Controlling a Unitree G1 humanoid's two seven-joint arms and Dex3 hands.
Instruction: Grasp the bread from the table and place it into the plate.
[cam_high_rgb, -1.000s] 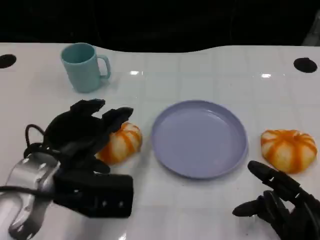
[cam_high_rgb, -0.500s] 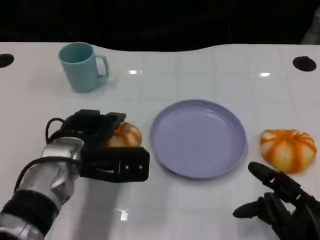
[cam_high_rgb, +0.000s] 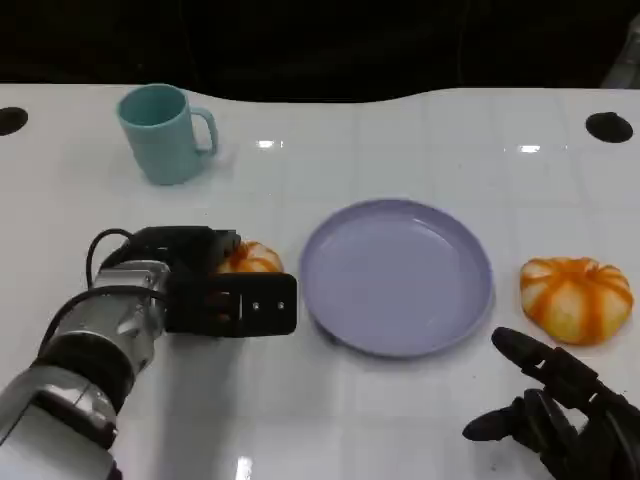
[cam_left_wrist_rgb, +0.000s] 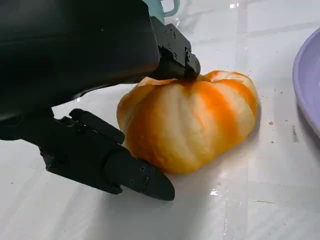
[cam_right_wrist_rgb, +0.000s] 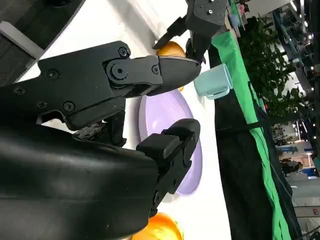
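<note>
**Left hand on bread**

Your left hand (cam_high_rgb: 205, 290) is open around the bread (cam_left_wrist_rgb: 192, 122), fingers above and below it, on the table (cam_high_rgb: 400, 420) just left of the plate (cam_high_rgb: 397, 275). Your right hand (cam_high_rgb: 560, 415) hangs open, holding nothing.

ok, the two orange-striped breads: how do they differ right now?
The left bread sits left of the plate, with the left hand around it and its fingers touching its top and side. The right bread lies right of the plate, untouched, apart from the right hand. The left one is half hidden in the head view; the right shows whole. Both rest on the table, outside the plate.
</note>
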